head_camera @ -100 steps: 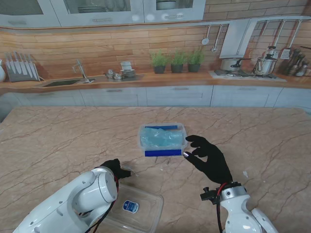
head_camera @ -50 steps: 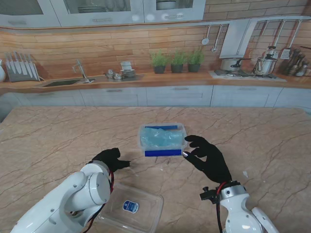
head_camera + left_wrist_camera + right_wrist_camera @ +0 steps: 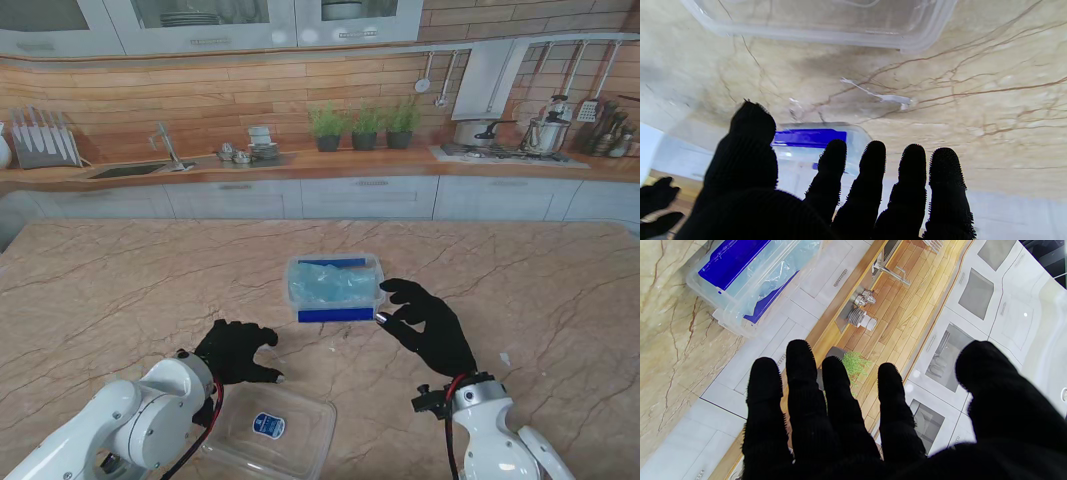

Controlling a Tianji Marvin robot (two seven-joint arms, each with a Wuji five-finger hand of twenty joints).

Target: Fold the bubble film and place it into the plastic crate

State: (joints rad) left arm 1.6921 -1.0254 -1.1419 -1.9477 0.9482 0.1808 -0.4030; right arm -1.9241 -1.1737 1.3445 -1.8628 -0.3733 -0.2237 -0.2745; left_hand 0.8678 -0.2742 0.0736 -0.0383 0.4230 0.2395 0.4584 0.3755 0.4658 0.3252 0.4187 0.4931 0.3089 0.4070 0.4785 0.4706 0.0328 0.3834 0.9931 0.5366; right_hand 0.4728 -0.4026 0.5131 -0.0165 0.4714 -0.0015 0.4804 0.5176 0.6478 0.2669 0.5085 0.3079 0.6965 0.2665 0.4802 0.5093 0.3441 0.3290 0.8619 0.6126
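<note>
The film [image 3: 332,284], pale blue, crinkled and translucent, is seen bunched inside the crate [image 3: 378,290], a clear plastic rectangular box w/ rounded corners and blue clips on its near and far sides. The crate sits mid-table on the table [image 3: 120,280], a polished beige marble-look top w/ brown veins.

The right hand [image 3: 428,325], in a black knit glove w/ nubbed fingertips, is held just right of the crate, fingers spread and lightly curled, nothing gripped; whether a fingertip touches the crate wall cannot be told. The left hand [image 3: 238,350], same glove, is spread w/ palm toward the table, nearer to me and left of the crate, nothing held.

A clear lid [image 3: 268,432] w/ a blue label lies flat by the left wrist, partly covered by the white arm. A small white scrap [image 3: 887,97] is seen on the table between lid and crate.
</note>
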